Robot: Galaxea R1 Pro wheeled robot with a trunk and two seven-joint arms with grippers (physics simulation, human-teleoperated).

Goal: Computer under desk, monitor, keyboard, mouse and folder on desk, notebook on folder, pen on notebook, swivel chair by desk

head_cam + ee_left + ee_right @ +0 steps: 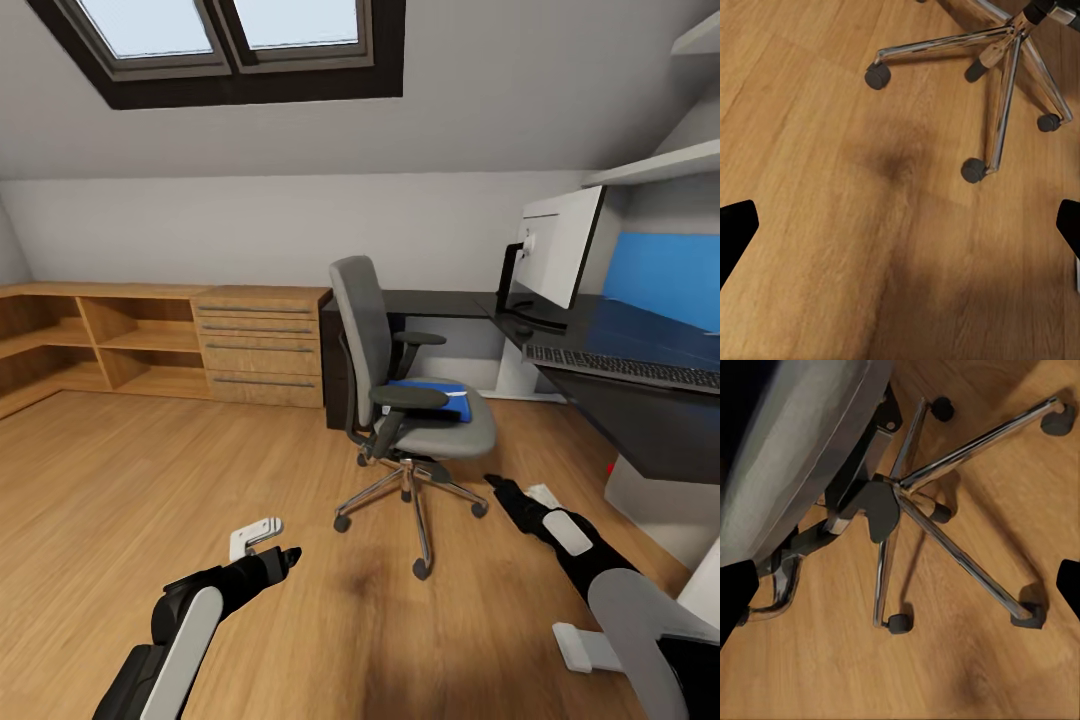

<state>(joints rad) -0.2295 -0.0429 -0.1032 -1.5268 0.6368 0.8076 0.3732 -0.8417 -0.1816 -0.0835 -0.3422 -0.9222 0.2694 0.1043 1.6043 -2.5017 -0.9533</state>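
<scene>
The grey swivel chair [385, 370] stands mid-room, left of the black-topped desk [640, 425]. The blue folder [432, 398] lies on its seat. On the desk stand the monitor [558, 248] and, nearer me, the keyboard [622, 368]. A pale box [650, 505] sits under the desk; I cannot tell if it is the computer. Mouse, notebook and pen are out of view. My left gripper [290, 553] [900, 229] hangs open over bare floor, left of the chair's chrome base [1001, 75]. My right gripper [497, 483] [900, 585] is open, just right of the base [937, 502], below the seat edge [795, 457].
A low light-wood cabinet with shelves and drawers [260, 345] runs along the back wall on the left. Skylights [215, 30] sit in the sloped ceiling. Wall shelves [660, 165] hang above the desk. Open wood floor [130, 500] lies to the left.
</scene>
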